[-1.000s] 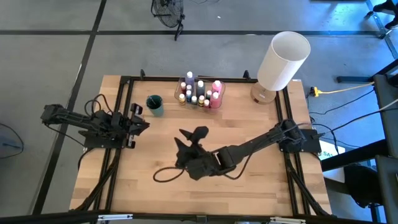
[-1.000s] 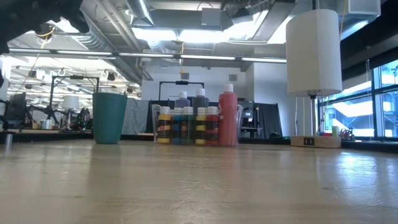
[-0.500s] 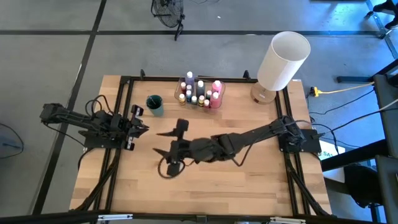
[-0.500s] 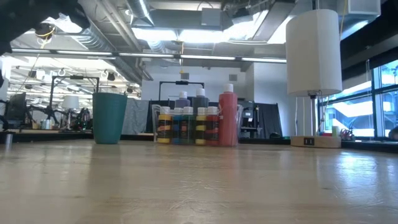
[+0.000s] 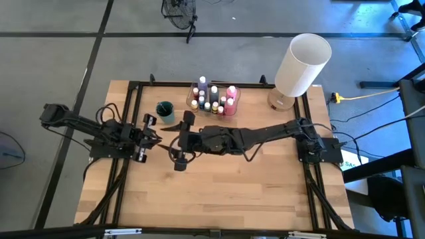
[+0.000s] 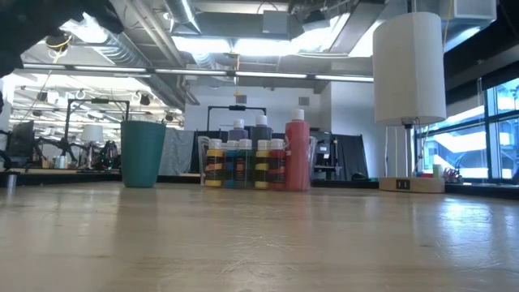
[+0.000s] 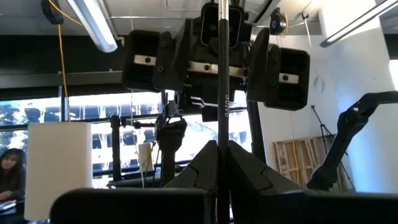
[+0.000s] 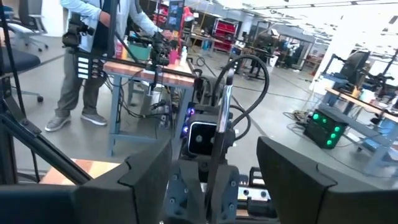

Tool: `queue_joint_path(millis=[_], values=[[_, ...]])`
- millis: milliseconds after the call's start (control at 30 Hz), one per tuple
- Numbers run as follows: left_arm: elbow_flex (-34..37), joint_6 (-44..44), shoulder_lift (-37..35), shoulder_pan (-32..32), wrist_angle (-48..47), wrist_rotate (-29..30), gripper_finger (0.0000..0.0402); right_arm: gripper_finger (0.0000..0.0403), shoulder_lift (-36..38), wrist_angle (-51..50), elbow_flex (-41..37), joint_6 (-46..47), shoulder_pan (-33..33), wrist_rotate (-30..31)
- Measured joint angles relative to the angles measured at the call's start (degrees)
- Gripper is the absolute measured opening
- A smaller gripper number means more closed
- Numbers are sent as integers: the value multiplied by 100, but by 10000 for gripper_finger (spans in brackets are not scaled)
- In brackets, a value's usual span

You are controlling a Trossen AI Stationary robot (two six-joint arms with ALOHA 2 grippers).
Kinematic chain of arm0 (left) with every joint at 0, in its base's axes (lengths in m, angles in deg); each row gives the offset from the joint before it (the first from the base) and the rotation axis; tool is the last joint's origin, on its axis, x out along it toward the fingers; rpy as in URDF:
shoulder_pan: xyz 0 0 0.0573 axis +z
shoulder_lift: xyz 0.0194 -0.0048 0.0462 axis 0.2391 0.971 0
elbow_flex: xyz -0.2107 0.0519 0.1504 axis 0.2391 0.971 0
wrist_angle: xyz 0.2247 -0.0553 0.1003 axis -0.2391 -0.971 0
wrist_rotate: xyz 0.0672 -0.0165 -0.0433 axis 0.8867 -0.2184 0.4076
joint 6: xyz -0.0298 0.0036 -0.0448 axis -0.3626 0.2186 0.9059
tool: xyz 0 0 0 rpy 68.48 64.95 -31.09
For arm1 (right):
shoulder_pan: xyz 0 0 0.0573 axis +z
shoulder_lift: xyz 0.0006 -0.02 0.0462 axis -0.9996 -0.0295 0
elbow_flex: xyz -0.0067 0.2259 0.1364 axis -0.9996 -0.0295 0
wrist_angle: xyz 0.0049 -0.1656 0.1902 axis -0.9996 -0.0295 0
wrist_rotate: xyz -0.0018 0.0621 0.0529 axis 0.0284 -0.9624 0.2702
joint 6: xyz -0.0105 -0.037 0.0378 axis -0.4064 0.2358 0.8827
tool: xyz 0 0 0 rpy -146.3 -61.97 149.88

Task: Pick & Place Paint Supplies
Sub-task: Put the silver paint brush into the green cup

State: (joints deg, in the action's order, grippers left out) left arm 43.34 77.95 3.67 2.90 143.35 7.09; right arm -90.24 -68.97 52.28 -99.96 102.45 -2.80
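Paintbrush [image 7: 219,93]: a thin dark-handled one stands as a straight line up the middle of the left wrist view, pinched at its lower end by the left gripper [image 5: 149,130]. In the high view that gripper sits left of centre over the worktop [image 5: 219,192]. Its jaws are clenched on the handle.

The right gripper [image 5: 179,141] faces it head-on, at the end of an arm stretched across the middle of the high view from the right edge. Its jaws are spread wide, one on each side of the brush, and neither can be seen touching it. In the right wrist view the two dark fingers [image 8: 149,180] stand well apart, with the brush's silver collar rising between them in front of the left gripper's body.

The paint bottles [image 5: 214,98] stand packed together in a clear container [image 5: 234,99] at upper centre of the high view, apart from both grippers. The low view shows them upright with pale caps, the tall reddish bottle [image 6: 297,154] at the right end of the row. A teal cup [image 5: 165,111] stands just left of the container, near the right gripper's upper jaw. A large white cylinder [image 5: 302,63] rises at the upper right of the worktop, beyond the right arm. A person [image 8: 99,56] stands at a bench at the upper left of the right wrist view.
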Motion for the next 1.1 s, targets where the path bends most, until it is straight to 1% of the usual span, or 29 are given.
queue_joint_path(millis=[133,267,667,800,1000,1100], values=[[-94,1,339,0,194,0,13,227,0,2,0,0,-1,-2],[-152,1,578,0,357,0,13,204,0,-5,0,0,1,-2],[-157,101,965,0,818,2,13,110,0,-46,0,-3,-33,1],[-157,102,1023,0,843,2,13,79,0,-105,-2,-4,-66,2],[-157,87,1111,2,864,15,13,23,0,-136,-2,-41,-67,-4],[-157,79,1145,2,865,15,13,11,0,-168,-4,-45,-69,-25]])
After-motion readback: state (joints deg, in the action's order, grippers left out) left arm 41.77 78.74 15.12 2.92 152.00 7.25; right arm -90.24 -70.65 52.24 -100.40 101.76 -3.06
